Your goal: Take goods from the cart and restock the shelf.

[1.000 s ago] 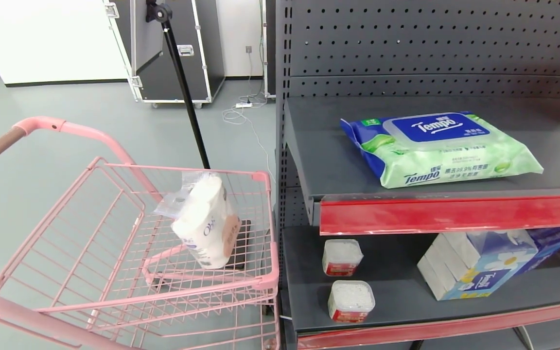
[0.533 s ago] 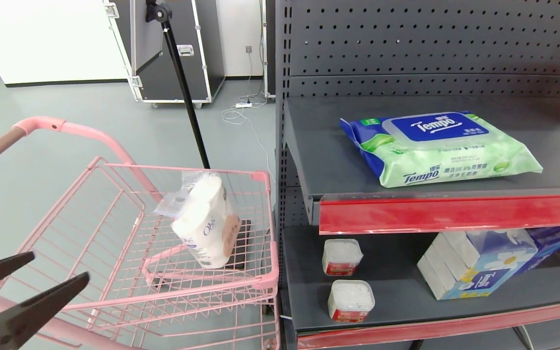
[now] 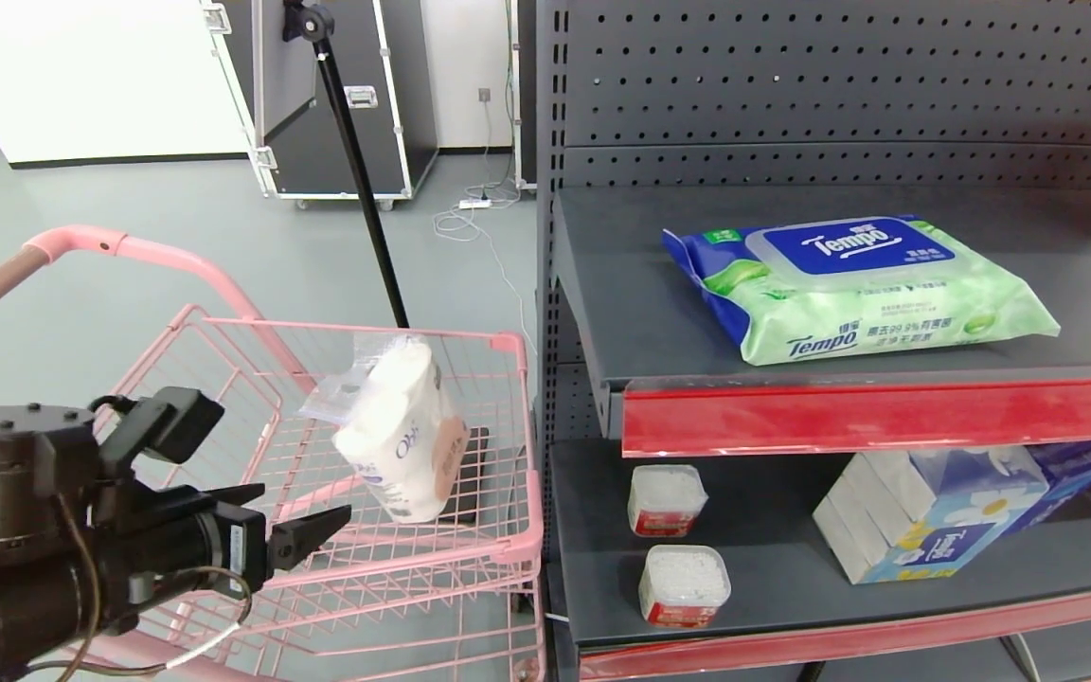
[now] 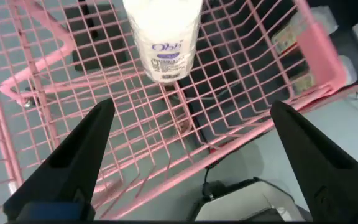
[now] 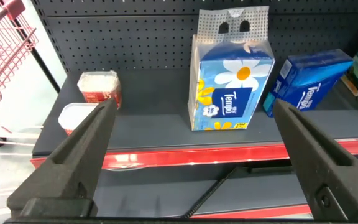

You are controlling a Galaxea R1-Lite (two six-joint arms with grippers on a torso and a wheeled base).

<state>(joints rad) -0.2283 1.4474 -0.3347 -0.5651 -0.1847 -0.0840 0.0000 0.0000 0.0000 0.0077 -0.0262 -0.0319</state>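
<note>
Head view: the left gripper [image 3: 307, 502] is held over the near part of the pink cart [image 3: 508, 545], with its jaws spread wide and nothing between them. The white tissue pack [image 3: 403, 431] is propped upright in the cart's far corner, on the side next to the shelf [image 3: 650, 322]. The step in hand is judged to be the approach to that pack. In the left wrist view the pack [image 4: 163, 37] is seen ahead of the gripper's gap and not yet inside it, so the gripper should be carried forward until the pack's narrow sides are straddled. The soft wrapping is likely to be crushed by a hard squeeze, so a gentle closure is advised, and the wire mesh should not be snagged. The right gripper [image 5: 192, 106], likewise wide open and empty, is pointed at the lower shelf [image 5: 166, 130].
</note>
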